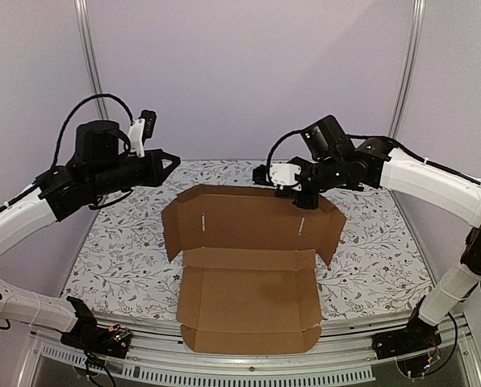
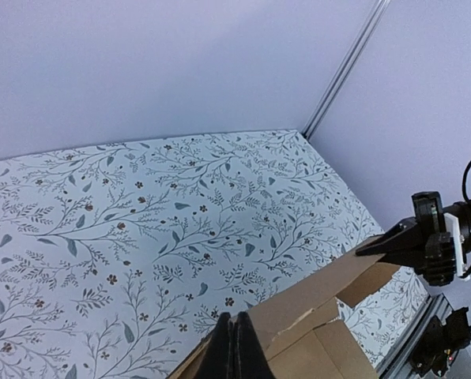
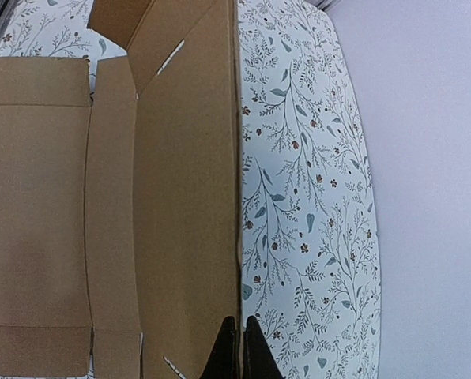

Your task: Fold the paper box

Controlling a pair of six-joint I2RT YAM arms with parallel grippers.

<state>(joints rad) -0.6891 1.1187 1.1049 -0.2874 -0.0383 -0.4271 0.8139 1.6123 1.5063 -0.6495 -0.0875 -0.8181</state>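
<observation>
Top external: right hand [image 1: 303, 201] at upright far edge of paper box [image 1: 248, 298].

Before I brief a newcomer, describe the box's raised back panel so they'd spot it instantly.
On the floral tablecloth lies the brown paper box, mostly flat. Its far panel stands up beneath the right gripper; only it carries two pale slits.

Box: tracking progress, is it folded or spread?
Partly folded: box has back panel and side flaps raised, front panels flat on table.
</observation>
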